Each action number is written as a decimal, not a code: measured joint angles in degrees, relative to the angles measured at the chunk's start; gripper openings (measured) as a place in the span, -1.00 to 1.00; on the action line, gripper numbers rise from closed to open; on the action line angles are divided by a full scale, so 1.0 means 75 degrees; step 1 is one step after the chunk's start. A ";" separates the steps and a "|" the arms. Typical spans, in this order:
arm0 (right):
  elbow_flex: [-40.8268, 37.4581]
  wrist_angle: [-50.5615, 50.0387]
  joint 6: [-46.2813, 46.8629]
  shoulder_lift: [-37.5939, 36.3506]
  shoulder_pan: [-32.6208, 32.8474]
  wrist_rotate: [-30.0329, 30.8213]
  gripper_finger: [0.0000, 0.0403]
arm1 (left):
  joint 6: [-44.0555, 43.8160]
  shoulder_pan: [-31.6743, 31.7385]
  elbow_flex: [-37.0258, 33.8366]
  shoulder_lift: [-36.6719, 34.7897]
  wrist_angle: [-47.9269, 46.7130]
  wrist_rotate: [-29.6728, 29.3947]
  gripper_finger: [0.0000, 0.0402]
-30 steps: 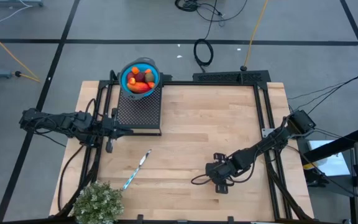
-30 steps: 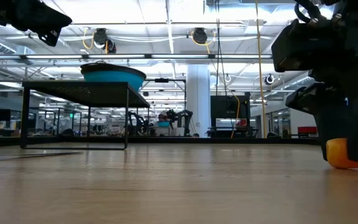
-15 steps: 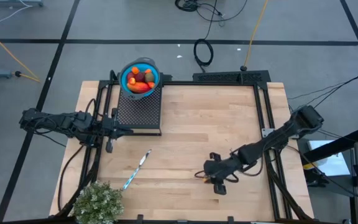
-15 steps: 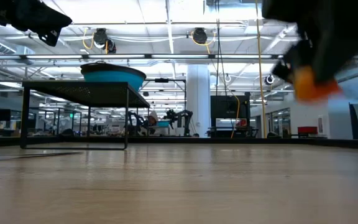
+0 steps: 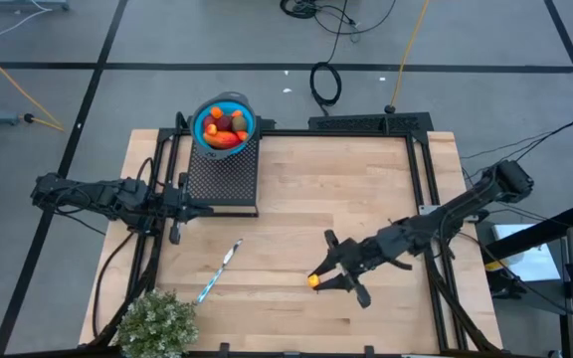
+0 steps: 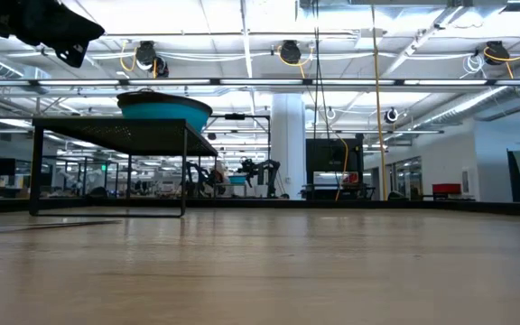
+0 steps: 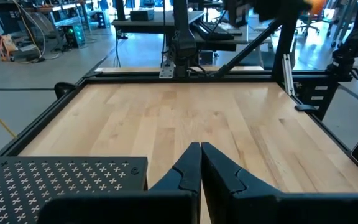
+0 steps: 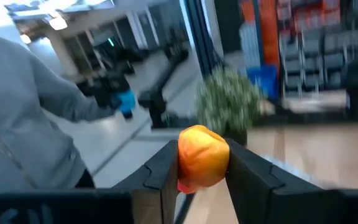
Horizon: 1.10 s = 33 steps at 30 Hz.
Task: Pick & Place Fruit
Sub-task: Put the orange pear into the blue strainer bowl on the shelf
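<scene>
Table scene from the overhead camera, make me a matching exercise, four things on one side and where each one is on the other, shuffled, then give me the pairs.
Things
1. blue bowl
2. knife
3. green plant
4. orange fruit

Places
A. in the near left corner of the table
B. between the fingers of the right gripper
C. on the black perforated stand at the table's far edge
D. flat on the wood, between the plant and the stand

Pairs: 1-C, 2-D, 3-A, 4-B
</scene>
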 joint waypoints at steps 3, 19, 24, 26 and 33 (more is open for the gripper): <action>0.0000 0.0612 -0.0567 -0.0063 0.0000 -0.0011 -0.48 | -0.0020 -0.0003 0.0000 0.0006 -0.0009 0.0006 -0.95; 0.0000 0.3080 -0.2946 -0.0063 0.0003 -0.1505 -0.46 | -0.0044 -0.0003 0.0000 0.0006 -0.0035 0.0015 -0.95; 0.0000 0.3593 -0.3917 -0.0065 0.0015 -0.2083 -0.46 | -0.0041 -0.0003 0.0000 0.0006 -0.0032 0.0017 -0.95; 0.0000 0.3755 -0.4260 -0.0063 0.0015 -0.2383 -0.45 | -0.0042 -0.0003 0.0000 0.0006 -0.0032 0.0018 -0.95; 0.0000 0.4058 -0.5730 -0.0063 0.0017 -0.3134 -0.45 | -0.0041 -0.0003 0.0000 0.0006 -0.0032 0.0032 -0.95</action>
